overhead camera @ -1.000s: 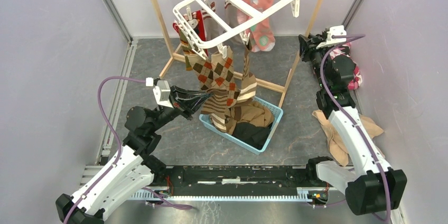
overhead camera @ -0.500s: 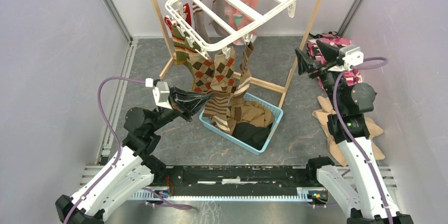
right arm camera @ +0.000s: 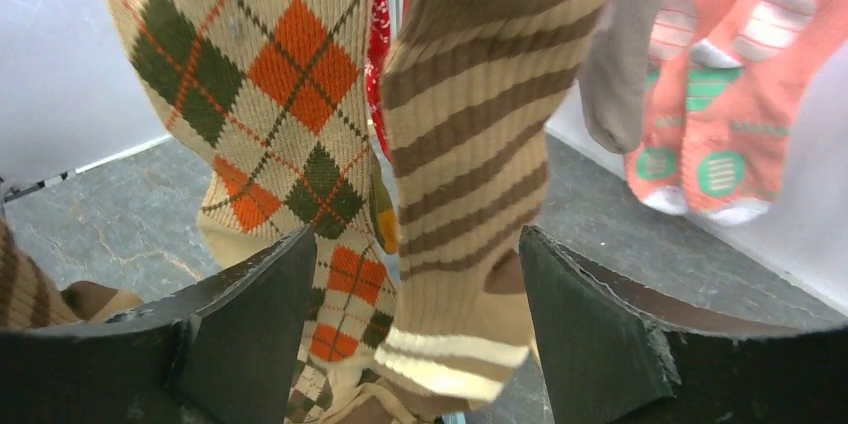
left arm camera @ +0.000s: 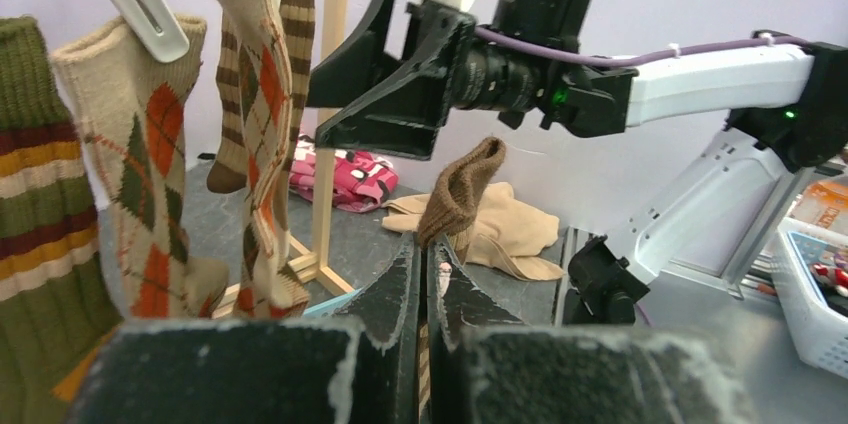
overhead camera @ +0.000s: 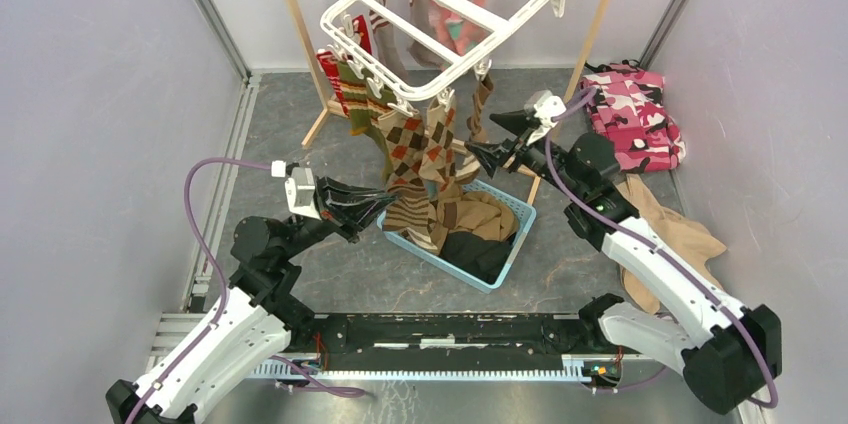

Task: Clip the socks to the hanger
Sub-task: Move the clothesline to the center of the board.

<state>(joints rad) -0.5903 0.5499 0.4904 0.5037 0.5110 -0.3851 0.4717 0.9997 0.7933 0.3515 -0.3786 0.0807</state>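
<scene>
The left gripper [overhead camera: 378,212] is keeping its jaws clenched on a brown ribbed sock [left arm camera: 462,189], whose soft cuff end is standing up above the jaws and curling over to the right in the left wrist view. Just beyond, the knitted socks [overhead camera: 410,139], argyle-diamonded and striped, are hanging lengthwise from small white clips, cuffs up and toes pointing down toward the light blue slotted basket [overhead camera: 515,249] on the table. Above them the hanger [overhead camera: 500,40], a white plastic grid of crossbars, is hanging tilted from the light wooden stand [overhead camera: 290,14], and it is sitting at a different angle than a second ago. The right gripper [overhead camera: 490,140], which was back by the pink camouflage cloth [overhead camera: 635,114] a second ago, is now reaching in at the hanger's near corner, its jaws released and spread wider than before, framing a brown striped sock [right arm camera: 470,144] without touching it. A plain beige cloth [overhead camera: 670,234] is lying crumpled at the right.
</scene>
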